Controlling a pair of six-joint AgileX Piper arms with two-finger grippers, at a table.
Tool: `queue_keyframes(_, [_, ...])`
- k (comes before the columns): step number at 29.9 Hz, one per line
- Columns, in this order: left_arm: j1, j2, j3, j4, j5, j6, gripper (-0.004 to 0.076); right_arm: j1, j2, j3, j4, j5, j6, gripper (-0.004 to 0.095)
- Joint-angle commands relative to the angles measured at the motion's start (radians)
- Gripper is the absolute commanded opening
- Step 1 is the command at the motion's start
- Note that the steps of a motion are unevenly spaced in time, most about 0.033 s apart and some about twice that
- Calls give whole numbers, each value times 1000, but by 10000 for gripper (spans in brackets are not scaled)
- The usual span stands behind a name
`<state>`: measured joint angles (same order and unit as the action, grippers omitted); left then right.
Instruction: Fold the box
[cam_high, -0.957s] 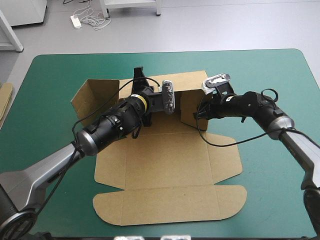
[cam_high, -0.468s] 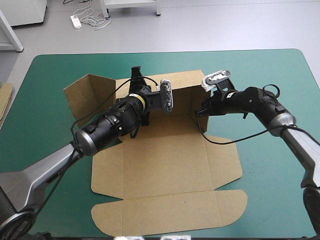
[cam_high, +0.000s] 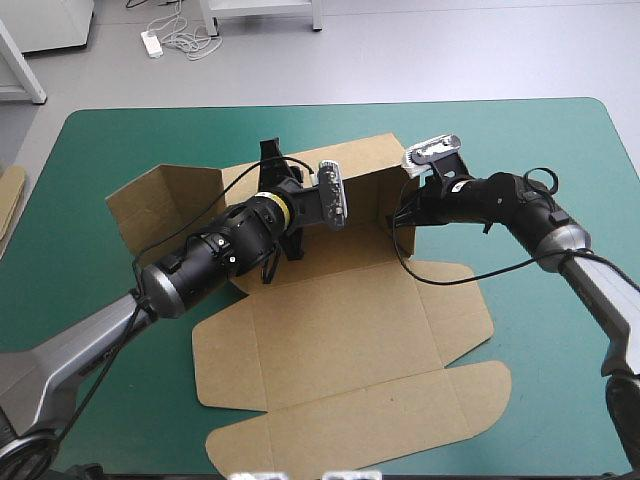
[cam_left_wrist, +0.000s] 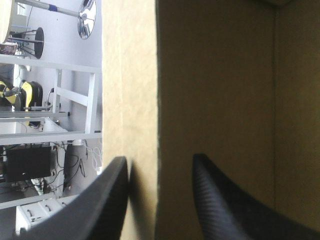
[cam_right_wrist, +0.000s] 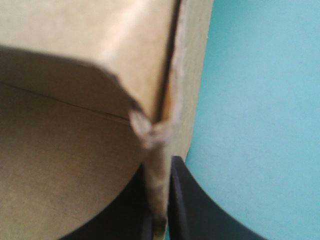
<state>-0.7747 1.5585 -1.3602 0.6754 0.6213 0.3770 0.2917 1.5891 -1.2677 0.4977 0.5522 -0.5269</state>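
Two claws are set on the far part of the box (cam_high: 340, 330), which lies in the middle of the teal-green surface (cam_high: 560, 140). Its long axis runs near to far, slewed a little so that the flat lid panel points toward the near right. The far wall is raised and runs left to right. The left claw (cam_high: 273, 152) is placed over its top edge near the middle, and in the left wrist view its black fingers (cam_left_wrist: 100, 200) are seen standing apart, released, one on each side of the board without pinching it. The right claw (cam_right_wrist: 161, 170) is clenched on the box at the far right corner, where a crumpled board edge is nipped. The left side wall (cam_high: 150, 200) is splayed outward, to the left of the left claw, so the left arm is judged the nearer for bringing it upright. In the high view the right claw's tips are seen in front of the right wall and the far left of the box floor is covered by the left arm. A strip of more board (cam_high: 10, 195) is cut off at the surface's left edge.
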Motion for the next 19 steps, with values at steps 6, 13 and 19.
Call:
queue_keyframes(6, [-125, -91, -23, -103, 25, 24, 378, 6, -51, -41, 27, -52, 48, -16])
queue_keyframes(13, [-175, -130, -77, -226, 34, 39, 378, 6, -51, -41, -59, -52, 119, -15])
queue_keyframes(19, [-163, -144, -237, -316, 80, 53, 378, 6, -51, -41, -87, -45, 154, -15])
